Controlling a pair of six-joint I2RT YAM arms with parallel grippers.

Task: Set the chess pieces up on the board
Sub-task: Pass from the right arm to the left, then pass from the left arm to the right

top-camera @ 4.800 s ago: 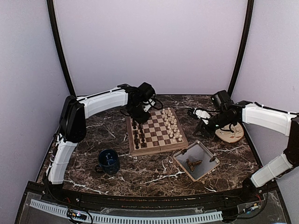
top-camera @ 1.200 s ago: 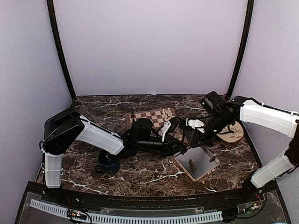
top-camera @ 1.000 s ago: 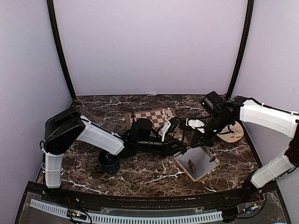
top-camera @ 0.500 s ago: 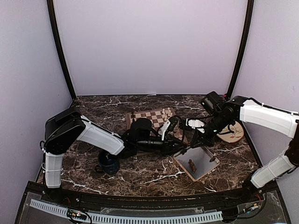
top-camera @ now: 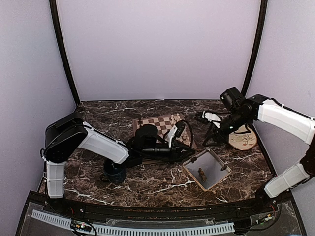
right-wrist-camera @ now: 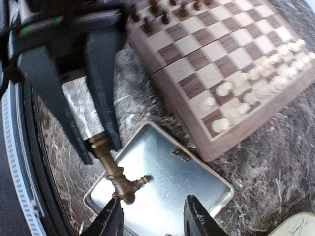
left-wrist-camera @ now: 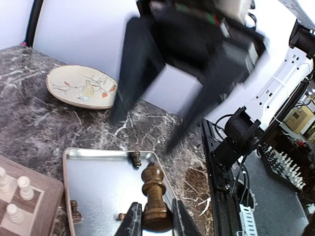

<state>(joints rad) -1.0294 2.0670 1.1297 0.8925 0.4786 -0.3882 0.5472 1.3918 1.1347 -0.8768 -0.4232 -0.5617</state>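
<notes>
Held piece: we see one dark chess piece (left-wrist-camera: 153, 189) in the air above the grey tray (left-wrist-camera: 98, 191). The tray lies right of centre on the tabletop (top-camera: 147, 184), just off the near right corner of the board (top-camera: 158, 123).
Long axis: it carries on the line of the left fingers. The base is toward them and the rounded crown points away, toward the tabletop's right edge. We cannot tell how far it tilts from level.
Left gripper (left-wrist-camera: 155, 211): its jaws are pinching the base of the piece.
Left arm: we see it stretched low from the left edge along the board's near side, with the forearm close to level.
Right gripper (right-wrist-camera: 152, 201): its jaws are spread and hold nothing, near the crown but apart from it.
Right arm: it reaches in from the right edge, elbow high and wrist tipped down over the tray, near the plate (top-camera: 243, 140).
Other pieces: cream pieces (right-wrist-camera: 246, 93) stand along one side of the board and dark pieces (right-wrist-camera: 167, 14) along the opposite side. A few loose dark ones (left-wrist-camera: 135, 158) lie in the tray.
</notes>
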